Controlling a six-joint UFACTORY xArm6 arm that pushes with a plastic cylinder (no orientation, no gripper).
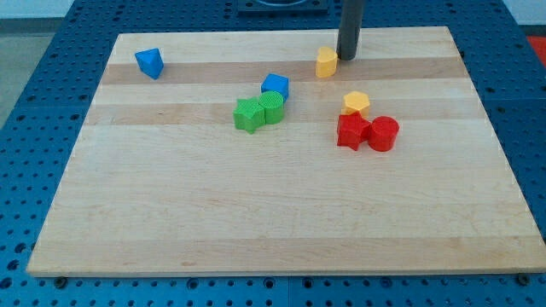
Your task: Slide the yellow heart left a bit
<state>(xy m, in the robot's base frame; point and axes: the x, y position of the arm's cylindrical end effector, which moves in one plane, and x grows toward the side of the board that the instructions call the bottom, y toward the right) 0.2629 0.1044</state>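
The yellow heart (326, 62) lies near the board's top edge, right of centre. My tip (346, 58) stands just to the heart's right, very close to it or touching its right side. The dark rod rises from there out of the view's top.
A yellow pentagon-like block (356, 103) sits below the heart, above a red star (351, 131) and a red cylinder (383, 134). A blue block (275, 86), a green star (249, 114) and a green cylinder (272, 107) cluster at centre. A blue triangular block (149, 62) lies at top left.
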